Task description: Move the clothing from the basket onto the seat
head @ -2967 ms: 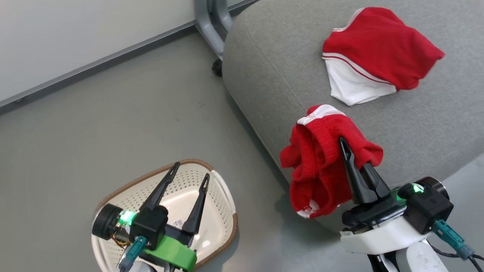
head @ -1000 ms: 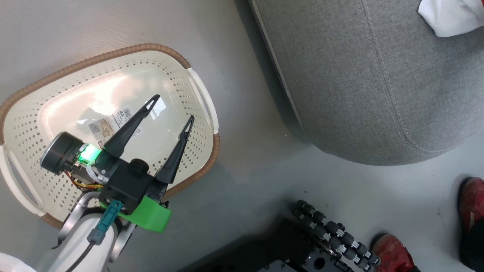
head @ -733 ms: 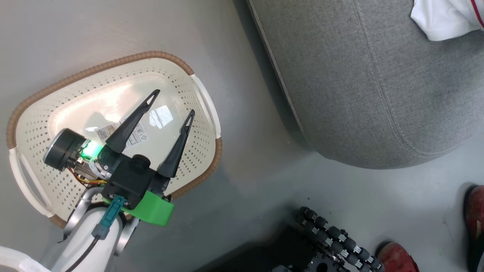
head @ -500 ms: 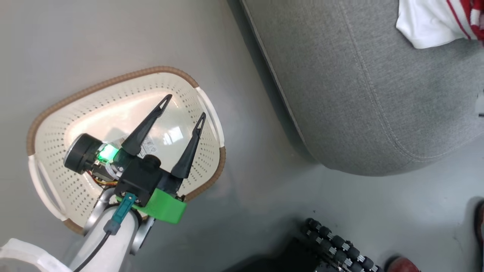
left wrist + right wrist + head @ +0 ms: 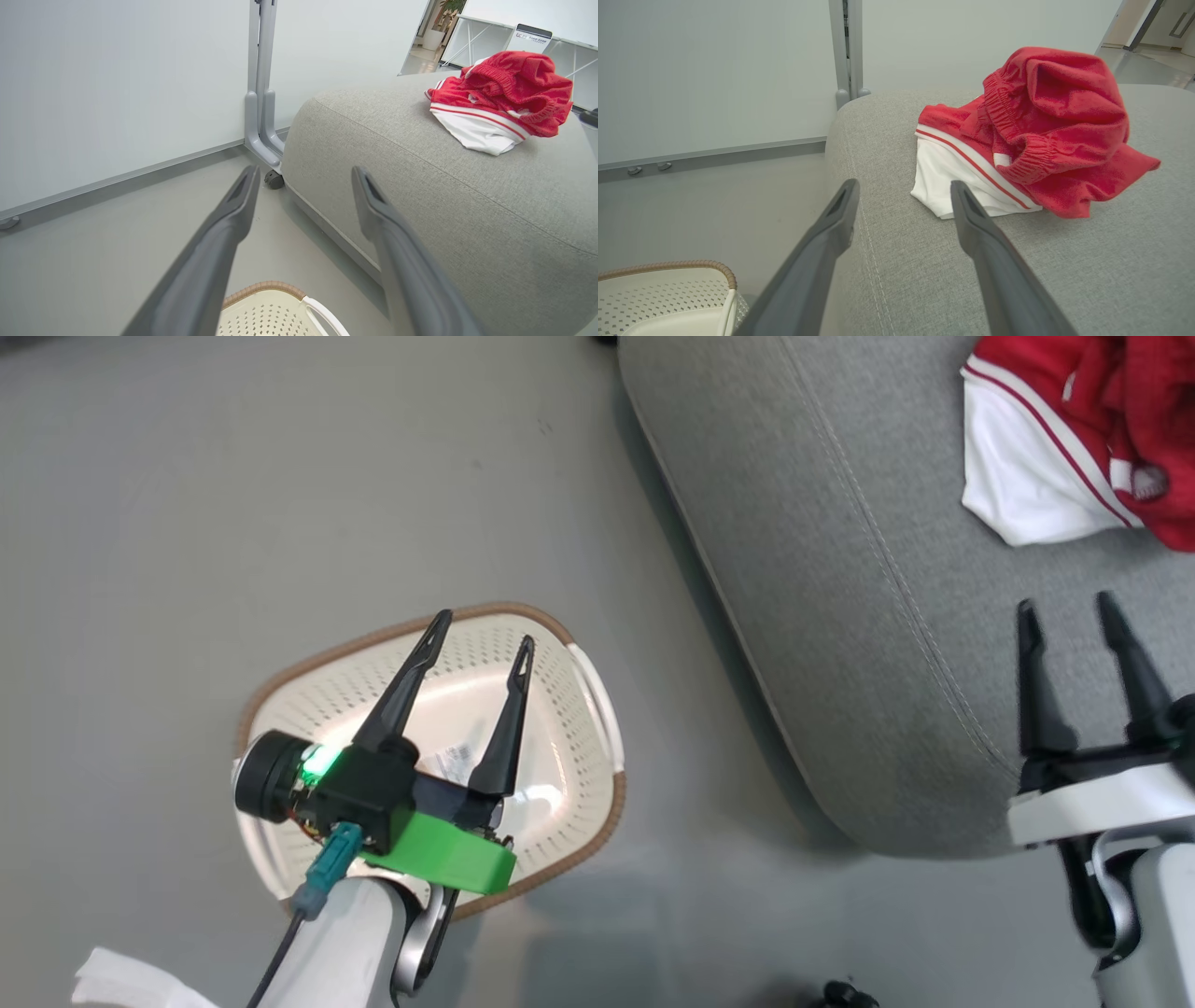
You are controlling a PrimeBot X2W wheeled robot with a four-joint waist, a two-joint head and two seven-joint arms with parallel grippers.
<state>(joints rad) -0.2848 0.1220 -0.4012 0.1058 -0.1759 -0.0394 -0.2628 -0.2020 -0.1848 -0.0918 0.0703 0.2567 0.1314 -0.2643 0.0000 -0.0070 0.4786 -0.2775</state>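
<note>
Grey floor runs up to a pale wall panel, which stands just behind the big grey seat. All the clothing that I can see is now on top of the seat, well back from its front edge.

A few seconds ago the right gripper was clamped on a crumpled red piece, which hung over the seat's front edge. That piece now lies heaped on the flatter red-and-white piece that was already on the seat. The right gripper's fingers have sprung apart and hold nothing. It hovers over the seat just in front of the pile, not touching the cloth.

The basket sits on the floor, off the seat's rounded corner. The left gripper is above the basket, as it was before, with its fingers spread and nothing between them. Its arm hides part of the basket floor, but all I can see inside is a paper label, with no red cloth around it.

From where I stand, that drop looks like the last transfer. Both garments rest on the seat and neither hangs over its edge. The job appears done, barring anything hidden under the left arm.
</note>
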